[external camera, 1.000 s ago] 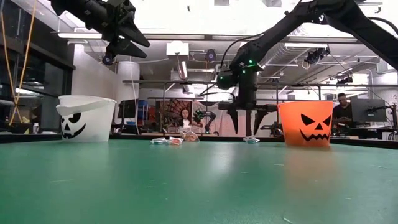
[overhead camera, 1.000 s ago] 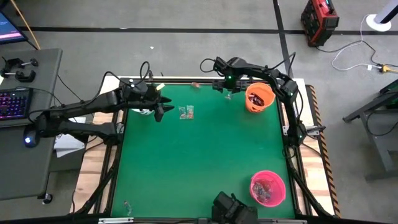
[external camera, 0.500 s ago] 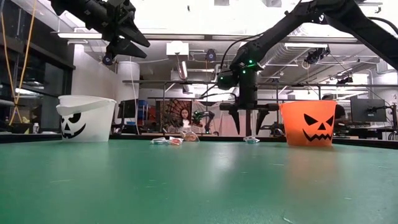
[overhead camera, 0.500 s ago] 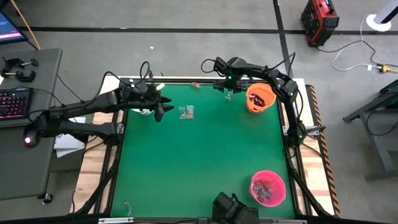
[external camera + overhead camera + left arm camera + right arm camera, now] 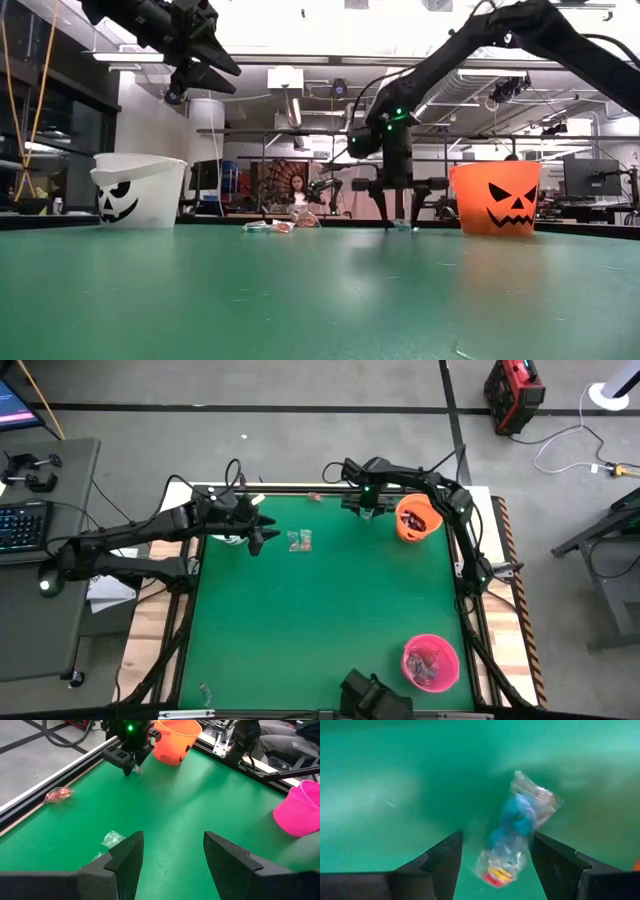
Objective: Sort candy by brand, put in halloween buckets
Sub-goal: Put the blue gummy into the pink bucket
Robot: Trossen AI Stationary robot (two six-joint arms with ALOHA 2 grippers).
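This is a robotics lab: a green framed worktop (image 5: 320,620) stands on a grey concrete floor (image 5: 300,440), with exposed ceiling ducts (image 5: 470,75), computer monitors (image 5: 590,177) and a seated person (image 5: 297,188) behind.

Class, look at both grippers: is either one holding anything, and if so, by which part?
Nothing is held. The right gripper stands open around a blue candy on the table; the left gripper is open and empty.

The left arm reaches from the left side toward the far left part of the table. Its dark two-finger left gripper (image 5: 262,536) hangs high above the surface, fingers spread wide and holding nothing. The right arm bends over the far right corner, and its dark two-finger right gripper (image 5: 366,510) points straight down, fingertips at the surface, fingers apart.
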